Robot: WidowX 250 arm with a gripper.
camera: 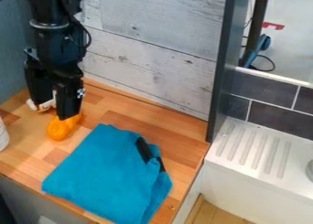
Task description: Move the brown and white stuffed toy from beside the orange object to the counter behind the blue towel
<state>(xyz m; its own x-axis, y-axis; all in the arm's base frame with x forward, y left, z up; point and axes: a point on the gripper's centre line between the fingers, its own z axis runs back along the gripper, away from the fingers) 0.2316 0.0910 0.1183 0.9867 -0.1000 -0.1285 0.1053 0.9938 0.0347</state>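
At the upper left, the black gripper [52,109] hangs low over the wooden counter, its two fingers apart. Just under and in front of its right finger lies an orange rounded object [59,128], partly covered by that finger. A small white and brownish object [40,105] shows behind and between the fingers; whether they touch it I cannot tell. To the right and nearer the front, a folded blue cloth [107,175] with a black strip on its right side lies flat on the counter.
The wooden counter [177,135] ends in front and at the right. Pale wood-look panelling [149,49] stands behind it, with a dark upright post [220,63] at its right end. Beyond are a white ribbed drainboard [256,145] and dark tiles. A white rounded item [3,135] sits at the left edge.
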